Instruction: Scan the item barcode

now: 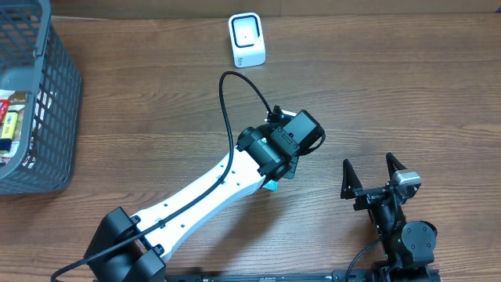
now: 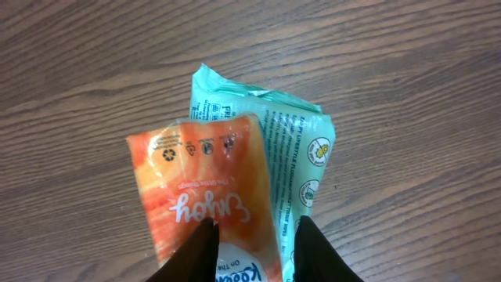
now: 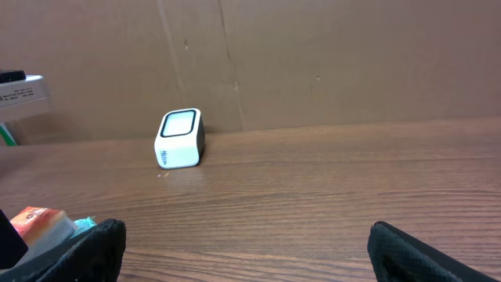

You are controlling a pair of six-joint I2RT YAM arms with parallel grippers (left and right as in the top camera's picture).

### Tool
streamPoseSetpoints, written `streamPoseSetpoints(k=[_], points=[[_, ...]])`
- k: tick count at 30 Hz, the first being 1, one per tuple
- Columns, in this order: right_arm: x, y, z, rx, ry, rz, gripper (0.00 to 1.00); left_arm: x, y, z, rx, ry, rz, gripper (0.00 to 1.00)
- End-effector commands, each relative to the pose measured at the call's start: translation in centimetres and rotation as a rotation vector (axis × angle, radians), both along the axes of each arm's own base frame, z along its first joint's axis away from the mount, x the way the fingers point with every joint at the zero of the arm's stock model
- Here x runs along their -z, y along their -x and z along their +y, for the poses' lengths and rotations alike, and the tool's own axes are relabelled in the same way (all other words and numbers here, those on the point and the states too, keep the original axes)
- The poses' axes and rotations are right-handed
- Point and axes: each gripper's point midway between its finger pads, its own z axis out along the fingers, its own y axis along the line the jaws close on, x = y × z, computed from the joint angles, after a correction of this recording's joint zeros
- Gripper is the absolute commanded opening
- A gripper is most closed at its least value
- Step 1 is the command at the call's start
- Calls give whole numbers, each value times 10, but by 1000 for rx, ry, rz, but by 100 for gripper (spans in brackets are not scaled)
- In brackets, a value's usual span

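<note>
Left wrist: left tool (image 2: 254, 244) hovers over packets (image 2: 196, 188), table (image 2: 78, 78) visible around.

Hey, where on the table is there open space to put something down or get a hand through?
Bare wood between the basket and the scanner, and the whole right side beyond the scanner down to the right tool. Crowded mid-table, where the left tool hovers over the packets.

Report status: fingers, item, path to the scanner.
Left fingers nearly shut, empty, above orange packet, teal packet stacked behind it. Right fingers open, empty. Scanner at far side, no object in between.
</note>
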Motion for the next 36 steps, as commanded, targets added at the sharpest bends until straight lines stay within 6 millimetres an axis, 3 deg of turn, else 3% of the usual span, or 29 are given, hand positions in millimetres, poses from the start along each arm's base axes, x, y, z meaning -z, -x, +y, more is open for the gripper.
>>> streamPoseSetpoints(k=[1,3,5,18,36], points=[[2,0,-1,2,-4,-4,100,-3,-3,-2,-20,3,-25,24],[2,0,-1,2,-4,-4,100,-4,-5,-3,-20,8,-29,32],[2,0,-1,3,-4,-4,100,-4,-5,-4,-20,12,-32,33],[2,0,-1,2,-4,-4,100,-5,-6,-6,-19,21,-34,16],[2,0,-1,3,-4,-4,100,-3,-5,-5,-19,16,-31,18]])
